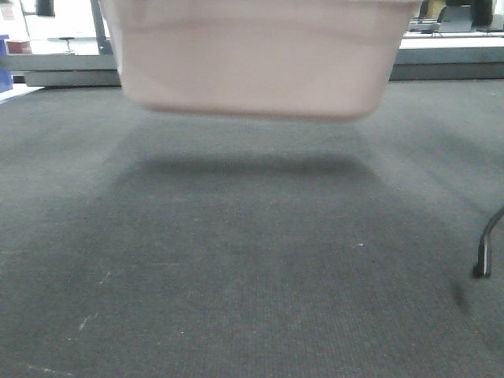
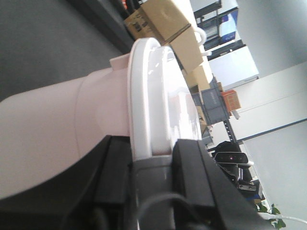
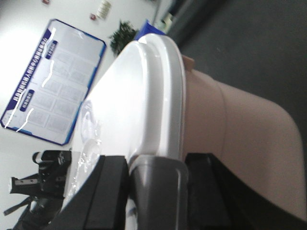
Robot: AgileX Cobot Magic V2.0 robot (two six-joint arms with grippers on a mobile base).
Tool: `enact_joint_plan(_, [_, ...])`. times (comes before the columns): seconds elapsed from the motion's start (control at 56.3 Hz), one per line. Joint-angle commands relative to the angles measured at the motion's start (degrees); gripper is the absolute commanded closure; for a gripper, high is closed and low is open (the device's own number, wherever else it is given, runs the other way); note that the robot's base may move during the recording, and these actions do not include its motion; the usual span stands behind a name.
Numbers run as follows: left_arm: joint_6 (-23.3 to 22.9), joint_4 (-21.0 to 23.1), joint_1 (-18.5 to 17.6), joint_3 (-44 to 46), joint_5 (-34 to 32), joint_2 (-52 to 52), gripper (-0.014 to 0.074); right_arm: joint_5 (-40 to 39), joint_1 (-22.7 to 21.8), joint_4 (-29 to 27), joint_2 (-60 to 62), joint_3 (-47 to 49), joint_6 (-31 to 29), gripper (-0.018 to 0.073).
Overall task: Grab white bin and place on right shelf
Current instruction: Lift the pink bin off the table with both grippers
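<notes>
Workroom with dark grey carpet (image 1: 236, 276) and white walls (image 3: 19, 38).
A blue-framed notice board (image 3: 53, 81) hangs near a potted plant (image 3: 122, 36). Stacked cardboard boxes (image 2: 163, 19) stand near an orange crate (image 2: 231, 99). A black cable (image 1: 488, 244) hangs above the carpet.

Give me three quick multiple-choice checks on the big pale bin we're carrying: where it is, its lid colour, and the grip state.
1. Where is the pale pinkish-white plastic bin relative to the dark grey carpet?
A. resting on it
B. tipped over on it
C. held clear above it

2. What colour is the bin's flat lid?
A. white
B. blue
C. black

3. How do the left gripper and right gripper stand?
A. both open, off the bin
B. both clamped on its rim
C. only the left clamped

Answers: 1 C, a gap and a shadow lie under its base. 2 A, both wrist views show it glossy white. 3 B, each wrist view shows jaws closed either side of the rim.
</notes>
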State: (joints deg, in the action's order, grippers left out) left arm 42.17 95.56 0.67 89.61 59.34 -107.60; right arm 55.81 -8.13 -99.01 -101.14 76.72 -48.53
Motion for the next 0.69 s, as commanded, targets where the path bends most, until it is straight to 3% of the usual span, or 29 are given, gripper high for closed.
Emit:
enact_joint_plan(0.0, [-0.58,3.58,-3.71,2.17,17.50,5.58,0.0721,20.37,3.14,-6.37,7.28,1.77,-0.86,0.0500])
enact_joint_plan(0.675, [-3.36,2.13,-3.71,2.17,17.50,16.51,0.0721,20.37,3.14,-6.66,19.20,1.77,2.49,0.0500])
